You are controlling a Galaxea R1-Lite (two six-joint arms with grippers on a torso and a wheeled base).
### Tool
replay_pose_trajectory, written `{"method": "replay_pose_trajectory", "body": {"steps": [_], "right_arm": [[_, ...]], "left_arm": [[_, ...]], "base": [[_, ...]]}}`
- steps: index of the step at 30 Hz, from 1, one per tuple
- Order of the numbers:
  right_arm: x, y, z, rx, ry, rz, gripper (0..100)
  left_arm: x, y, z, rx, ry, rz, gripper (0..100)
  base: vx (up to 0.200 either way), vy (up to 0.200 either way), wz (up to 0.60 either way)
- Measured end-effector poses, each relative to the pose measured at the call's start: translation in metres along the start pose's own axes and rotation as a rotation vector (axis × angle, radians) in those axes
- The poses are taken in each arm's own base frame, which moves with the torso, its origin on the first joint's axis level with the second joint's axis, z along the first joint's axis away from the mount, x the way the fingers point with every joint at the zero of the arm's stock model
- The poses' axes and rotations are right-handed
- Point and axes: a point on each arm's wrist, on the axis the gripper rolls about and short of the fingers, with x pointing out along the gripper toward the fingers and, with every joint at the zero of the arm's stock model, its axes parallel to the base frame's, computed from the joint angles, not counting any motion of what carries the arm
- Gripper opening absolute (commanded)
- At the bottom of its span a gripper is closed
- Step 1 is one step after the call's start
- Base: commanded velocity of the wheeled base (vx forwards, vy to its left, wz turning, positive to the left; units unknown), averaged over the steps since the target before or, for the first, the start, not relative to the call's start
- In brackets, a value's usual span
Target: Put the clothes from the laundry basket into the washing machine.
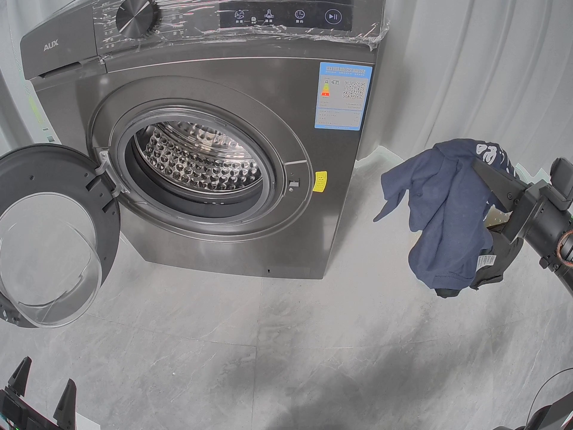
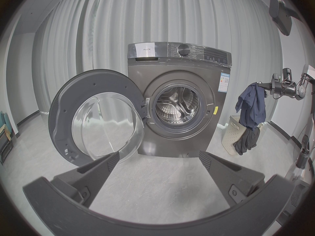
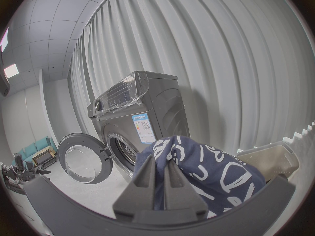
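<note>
One grey metal front-loading washing machine is the biggest item. It stands on a pale grey tiled floor, with a white pleated curtain behind it. Plastic film is wrapped over its control panel.

Its round door, dark grey with a clear window, is swung fully open on the machine's left side in the head view. The steel dimpled drum is exposed, and no clothing is visible inside it.

A navy shirt with white print hangs in the air to the right of the machine, well apart from the opening and off the floor.

A beige perforated plastic laundry basket sits on the floor beside the machine's right side, near the curtain and under the shirt. A dark garment, black or charcoal, droops over the basket rim below the navy shirt. Cannot tell if the two are touching.

The right tool is to the right of the machine and above the basket. Its fingers are pressed together, clamped on the navy shirt, with cloth draped over the fingertips.

The left tool is low and in front of the machine, below the open door. Its fingers are spread apart with nothing between them.

A blue label is on the machine front, upper right of the opening. A small yellow sticker sits just right of the door ring.
</note>
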Motion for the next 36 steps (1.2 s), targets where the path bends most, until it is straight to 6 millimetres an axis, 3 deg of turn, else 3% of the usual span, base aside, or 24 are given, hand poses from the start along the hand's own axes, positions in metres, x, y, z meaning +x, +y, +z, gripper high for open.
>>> {"method": "replay_pose_trajectory", "body": {"steps": [9,36], "right_arm": [[-0.001,0.0,-0.004,0.0,0.016,0.0,0],[0.0,0.003,-0.016,0.019,0.062,0.025,0]], "left_arm": [[0.0,0.0,0.0,0.0,0.001,0.0,100],[0.0,0.0,0.0,0.0,0.0,0.0,100]], "base": [[-0.067,0.0,0.0],[0.0,0.2,0.0]]}}
